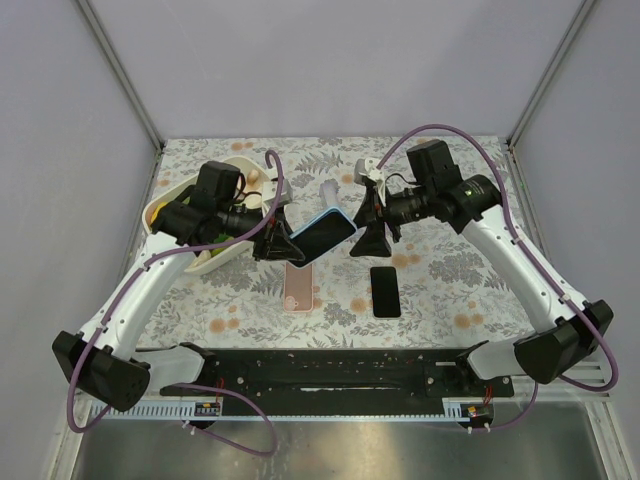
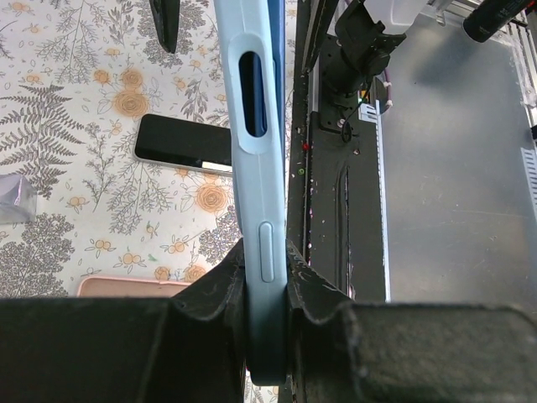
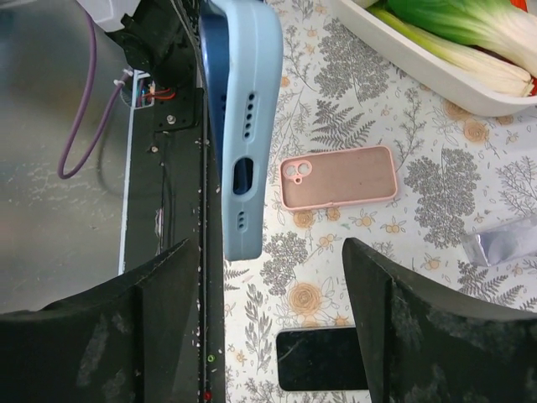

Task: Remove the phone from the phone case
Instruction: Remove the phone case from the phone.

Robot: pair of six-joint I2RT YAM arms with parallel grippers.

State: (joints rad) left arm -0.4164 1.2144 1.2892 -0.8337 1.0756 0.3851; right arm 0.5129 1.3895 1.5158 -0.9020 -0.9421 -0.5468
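One end of the light-blue phone case sits clamped in the left gripper, held aloft over the floral table so the right gripper, jaws wide at the free end, can seemingly pry out the dark-blue phone seated inside.

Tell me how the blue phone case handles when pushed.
The blue phone case looks matte and rubbery, so it probably grips rather than slips. The left gripper pinches only one end, so a push may pivot it.
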